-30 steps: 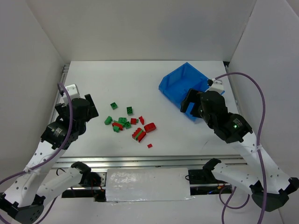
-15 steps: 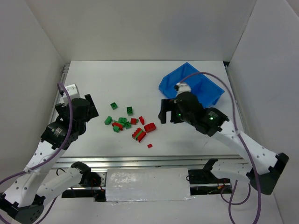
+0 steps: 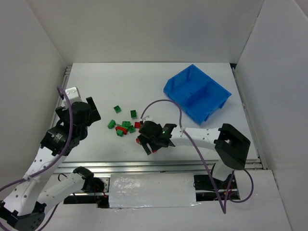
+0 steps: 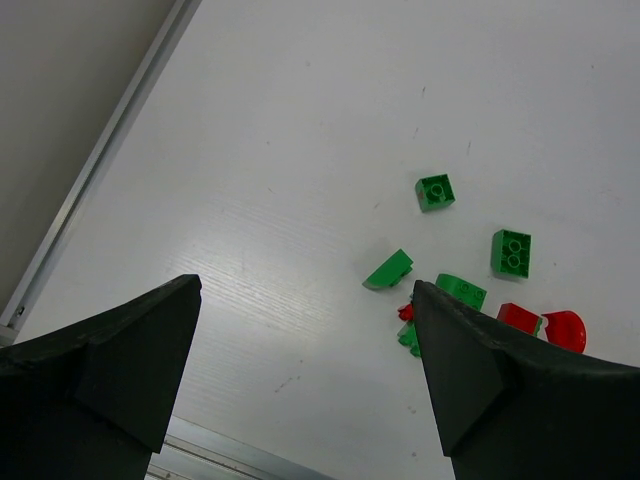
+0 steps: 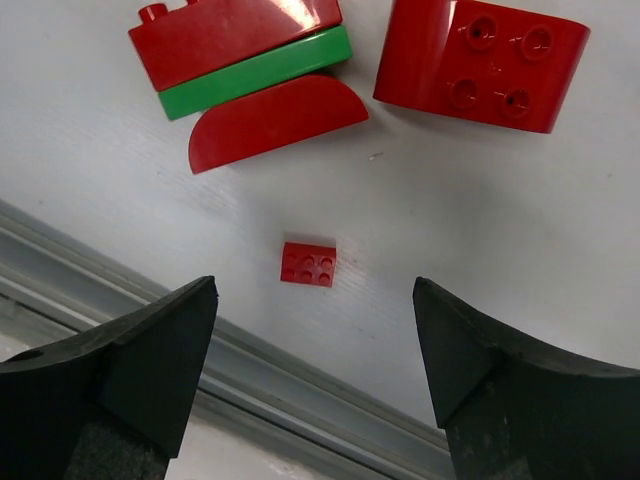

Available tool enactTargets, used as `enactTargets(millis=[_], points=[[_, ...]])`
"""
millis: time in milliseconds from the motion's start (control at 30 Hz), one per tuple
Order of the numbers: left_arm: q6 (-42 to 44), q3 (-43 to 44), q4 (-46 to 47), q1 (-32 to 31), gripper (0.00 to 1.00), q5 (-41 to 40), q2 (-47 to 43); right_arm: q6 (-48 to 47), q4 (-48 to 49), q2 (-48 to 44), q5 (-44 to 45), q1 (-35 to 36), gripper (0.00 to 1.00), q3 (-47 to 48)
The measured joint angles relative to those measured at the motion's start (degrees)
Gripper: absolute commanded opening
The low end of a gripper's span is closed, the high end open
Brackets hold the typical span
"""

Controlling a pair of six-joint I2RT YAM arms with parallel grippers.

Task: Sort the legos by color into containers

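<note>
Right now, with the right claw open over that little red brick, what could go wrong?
The small red brick is flat and lies near the table's edge rail; the open right claw may nudge it against the rail rather than grip it. The red-green-red stack sits just beyond, so a wide finger could bump it.

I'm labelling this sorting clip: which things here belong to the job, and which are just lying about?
Job: red and green legos; blue two-compartment bin; right gripper, open above a small red brick; left gripper, open.
Lying about: purple cables; silvery strip at the front.
</note>
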Motion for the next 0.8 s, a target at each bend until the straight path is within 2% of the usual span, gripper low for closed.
enactTargets(millis=[133,367,467,567,667,733,800], points=[[0.04,0.00,0.28,0.00,0.99,0.09,0.76,0.31,1.97,2.29,-0.02,0.00,0.74,-0.57],[0.13,0.00,0.85,0.00,0.99,0.61,1.14,1.55,4.46,4.31,-1.22,0.02,0.66,-3.08],[0.13,0.00,0.87,0.00,0.99,0.68,1.25,1.95,4.57,4.66,-1.29,0.17,0.56,-3.17],[0.17,0.00,0.87,0.00,1.00,0.90,1.31,2.03,4.72,4.66,-0.98,0.28,0.35,-3.41],[0.26,0.00,0.92,0.00,0.99,1.07,1.36,2.27,5.07,4.66,-0.74,0.31,0.33,-3.50],[0.28,0.00,1.09,0.00,1.00,1.09,1.46,2.32,5.42,4.66,-0.90,0.42,0.25,-3.56],[0.31,0.00,1.29,0.00,1.00,1.11,1.68,2.43,5.60,4.66,-0.98,0.44,0.23,-3.58]])
